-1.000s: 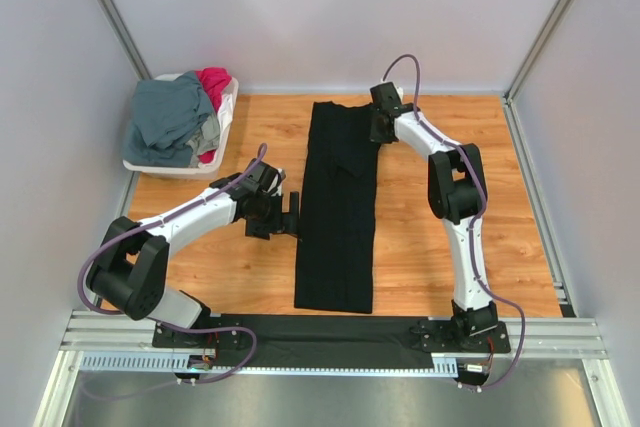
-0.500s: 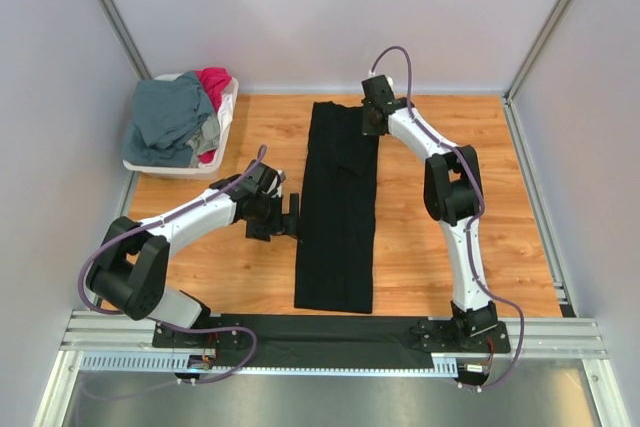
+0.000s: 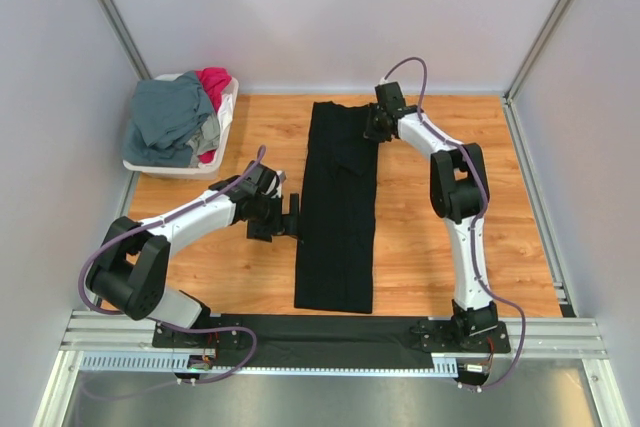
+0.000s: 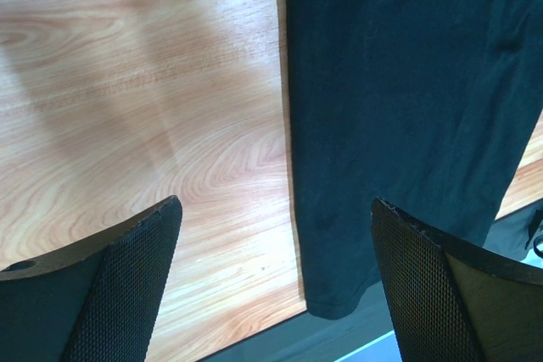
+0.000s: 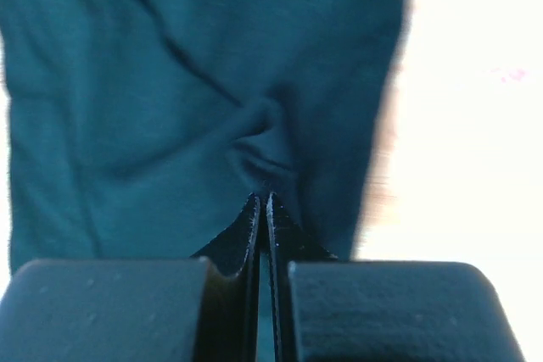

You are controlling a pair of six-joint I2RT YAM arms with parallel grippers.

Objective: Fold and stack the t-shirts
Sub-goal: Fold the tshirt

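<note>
Right pincer [image 5: 261, 201] newly tight on black t-shirt [image 3: 338, 217]

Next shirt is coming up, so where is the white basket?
Top view: the white basket sits in the table's far left corner, holding the grey-blue t-shirt and magenta t-shirt, left of the far end of the black t-shirt.
</note>
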